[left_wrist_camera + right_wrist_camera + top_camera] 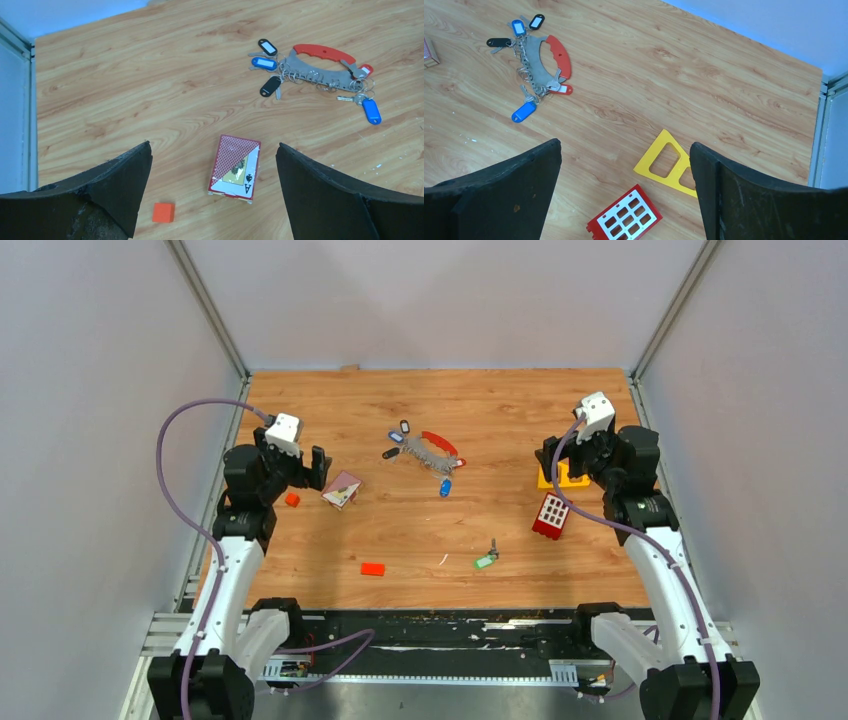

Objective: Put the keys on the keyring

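Observation:
The keyring [438, 444], a red curved strap on a grey metal strip with rings, lies at the table's middle rear. It also shows in the left wrist view [320, 51] and the right wrist view [561, 55]. Black, blue and white tagged keys [265, 63] lie bunched at one end, and a blue-tagged key [371, 111] at the other. A green-tagged key [486, 560] lies alone toward the front. My left gripper [312, 468] [212, 147] is open and empty, left of the keyring. My right gripper [549, 456] [624, 145] is open and empty, to its right.
A pack of playing cards [342, 489] [235, 167] and an orange block [292, 499] [163, 212] lie under the left gripper. A red block [373, 568] lies at the front. A red studded brick [551, 515] [625, 220] and a yellow triangle stencil [560, 480] [666, 136] lie under the right gripper.

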### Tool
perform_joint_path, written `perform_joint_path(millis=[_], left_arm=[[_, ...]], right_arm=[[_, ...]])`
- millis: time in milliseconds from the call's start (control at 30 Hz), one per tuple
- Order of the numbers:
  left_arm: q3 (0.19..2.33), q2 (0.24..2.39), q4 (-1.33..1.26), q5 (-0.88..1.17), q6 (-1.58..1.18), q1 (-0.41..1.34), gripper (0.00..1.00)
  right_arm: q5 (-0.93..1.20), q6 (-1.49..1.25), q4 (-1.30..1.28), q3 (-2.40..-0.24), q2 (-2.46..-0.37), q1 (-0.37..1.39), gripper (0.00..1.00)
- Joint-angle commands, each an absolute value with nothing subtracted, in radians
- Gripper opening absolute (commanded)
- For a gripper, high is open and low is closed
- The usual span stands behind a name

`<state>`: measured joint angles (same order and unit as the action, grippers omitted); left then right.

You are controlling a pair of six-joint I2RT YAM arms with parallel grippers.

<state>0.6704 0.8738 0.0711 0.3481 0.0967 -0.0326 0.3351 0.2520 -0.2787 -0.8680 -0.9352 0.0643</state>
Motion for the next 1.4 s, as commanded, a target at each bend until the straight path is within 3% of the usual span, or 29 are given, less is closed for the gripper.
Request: perform_joint_path(millis=[0, 467, 833, 1100, 1367], left_arm=[[0.715, 0.885, 0.071, 0.316, 0.080, -0.031, 1.00], [0.771, 0.923, 0.184, 0.454, 0.144, -0.030, 1.00], [0.761, 0.945, 0.189, 0.487, 0.161, -0.031, 0.98], [0.756, 0.980, 0.190, 0.515, 0.176, -0.029, 0.95], [0.760, 1.014, 0.201, 0.534, 0.190, -0.028, 0.93]], right_arm=[[0.361, 0.261, -0.245, -0.871, -0.943, 0.066, 1.00], [0.456, 0.320, -0.288, -0.911, -0.985, 0.089, 1.00], [0.317, 0.432, -0.321, -1.190, -1.453, 0.406, 0.99], [0.396, 0.427, -0.405, -1.512, -1.903, 0.449, 0.77], [0.386, 0.547, -0.529, -1.771, -2.162, 0.516, 0.59]])
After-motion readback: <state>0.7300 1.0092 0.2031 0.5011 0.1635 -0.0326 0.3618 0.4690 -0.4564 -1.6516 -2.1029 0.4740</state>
